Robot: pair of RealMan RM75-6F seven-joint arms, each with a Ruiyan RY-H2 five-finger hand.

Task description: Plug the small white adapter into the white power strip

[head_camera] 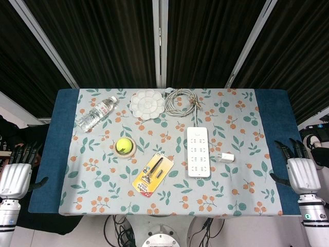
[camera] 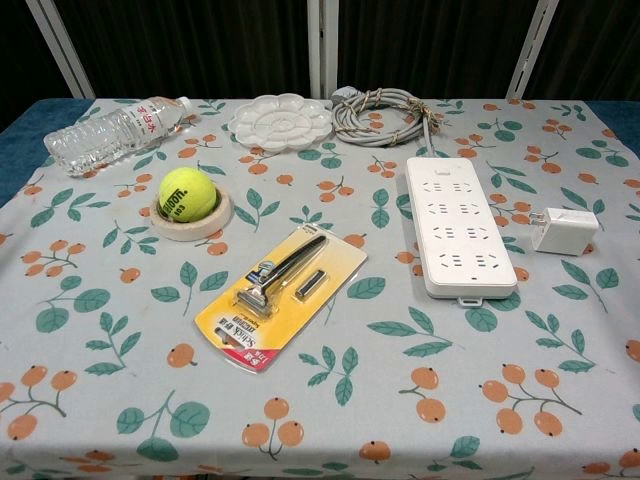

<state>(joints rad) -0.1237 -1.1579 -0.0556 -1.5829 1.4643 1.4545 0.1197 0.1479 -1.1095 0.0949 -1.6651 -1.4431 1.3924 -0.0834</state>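
The small white adapter (head_camera: 225, 157) (camera: 563, 231) lies flat on the floral cloth, just right of the white power strip (head_camera: 198, 152) (camera: 458, 225), with a small gap between them. The strip lies lengthwise, sockets up, its coiled grey cable (head_camera: 181, 100) (camera: 385, 115) behind it. My right hand (head_camera: 299, 172) hovers open at the table's right edge, well right of the adapter, holding nothing. At the left edge my left hand (head_camera: 16, 175) is open too and holds nothing. Neither hand shows in the chest view.
A tennis ball (head_camera: 123, 146) (camera: 187, 192) sits in a tape ring left of centre. A packaged razor (head_camera: 153, 173) (camera: 282, 293) lies in the middle. At the back lie a water bottle (head_camera: 96, 113) (camera: 115, 131) and a white paint palette (head_camera: 147, 104) (camera: 281, 121).
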